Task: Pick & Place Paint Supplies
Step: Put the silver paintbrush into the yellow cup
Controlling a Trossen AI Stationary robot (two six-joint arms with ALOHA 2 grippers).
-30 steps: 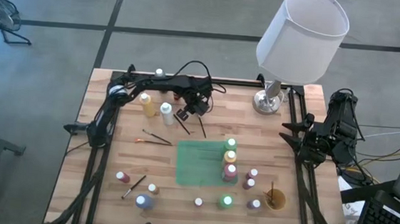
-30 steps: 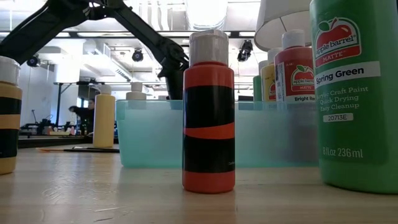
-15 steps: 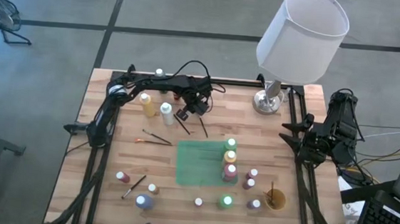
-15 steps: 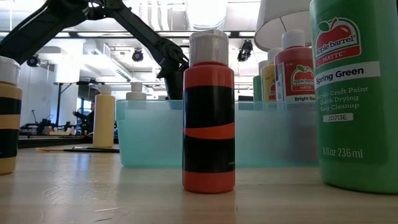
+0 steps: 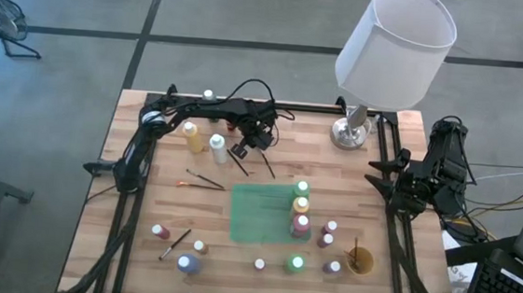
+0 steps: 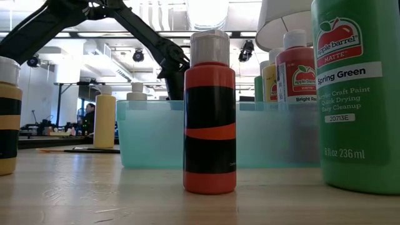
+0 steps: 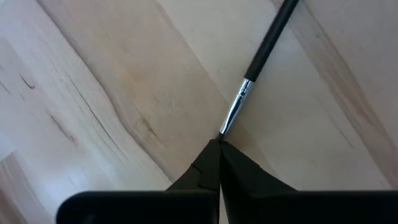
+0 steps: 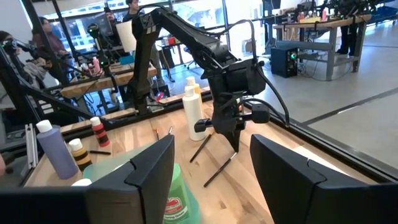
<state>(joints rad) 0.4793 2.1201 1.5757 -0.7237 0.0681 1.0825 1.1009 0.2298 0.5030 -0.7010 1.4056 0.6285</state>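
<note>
Looking down, the left gripper is seen lowered at the table's far side, beside a white bottle; the right gripper is parked off the right edge, fingers spread. At wrist level, the left fingertips are pressed together on a brush tip lying on the wood.

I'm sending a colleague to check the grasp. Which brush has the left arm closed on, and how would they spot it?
Start at the white lampshade and go left along the table's far edge to the left gripper. Its shut fingertips pinch the brush by its bristle end, the silver ferrule and black handle running away from them. One other brush lies loose right beside it, the rest left of the green mat.
</note>
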